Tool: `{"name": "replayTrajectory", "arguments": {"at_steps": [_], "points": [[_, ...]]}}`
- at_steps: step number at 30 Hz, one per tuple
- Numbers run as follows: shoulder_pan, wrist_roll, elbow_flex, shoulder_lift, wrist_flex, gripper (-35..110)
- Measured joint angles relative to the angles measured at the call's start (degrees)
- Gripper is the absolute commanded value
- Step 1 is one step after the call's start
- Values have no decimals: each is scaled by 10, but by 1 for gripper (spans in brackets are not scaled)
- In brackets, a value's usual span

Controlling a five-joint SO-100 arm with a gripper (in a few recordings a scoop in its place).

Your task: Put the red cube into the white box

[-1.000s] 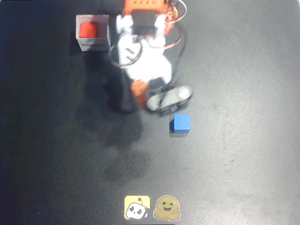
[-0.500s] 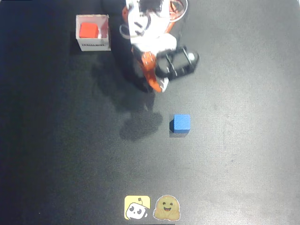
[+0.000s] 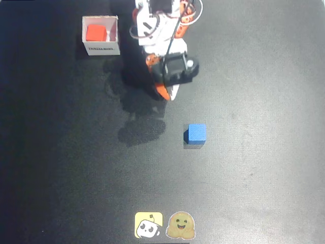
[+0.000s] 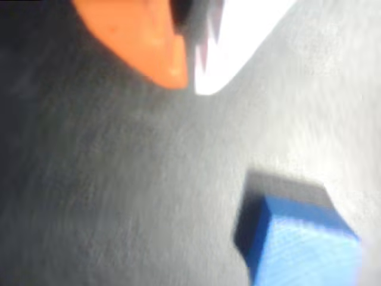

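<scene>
Since 1 s ago, the arm [image 3: 161,35] has folded back toward its base at the top edge of the tabletop [image 3: 264,168], and its shadow on the tabletop has shifted with it. 1 s ago the arm reached farther out, with its end close to the blue cube; that end now sits well apart from the cube. Both cubes and the box have kept their places across all 3 overhead frames.

Tool [image 4: 190,80]: in the wrist view the orange finger [image 4: 146,42] and the white finger [image 4: 238,36] meet at their tips, with only a thin dark slit between them higher up. The tool is clenched and grasps nothing. In the overhead view its tip [image 3: 165,94] points toward the bottom edge of the tabletop.

Red cube [image 3: 95,33]: inside the white box [image 3: 116,35], resting on the box floor, toward the box's left wall in the overhead view. The box stands near the top-left corner of the tabletop, just left of the arm base. A line of dark print shows on the box wall facing the bottom edge; it is too small to read.

Blue cube [image 3: 196,133]: on the bare tabletop near its middle, well apart from the box. In the wrist view it lies at the lower right [image 4: 303,244], blurred, with its shadow on the side toward the tool.

2 stickers [image 3: 165,225] lie side by side at the bottom edge of the tabletop.
</scene>
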Motion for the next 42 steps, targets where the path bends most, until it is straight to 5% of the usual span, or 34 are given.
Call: {"name": "replayTrajectory", "arguments": {"at_steps": [18, 42], "points": [[4, 2, 0, 40, 183, 0], [9, 76, 0, 39, 201, 0]]}}
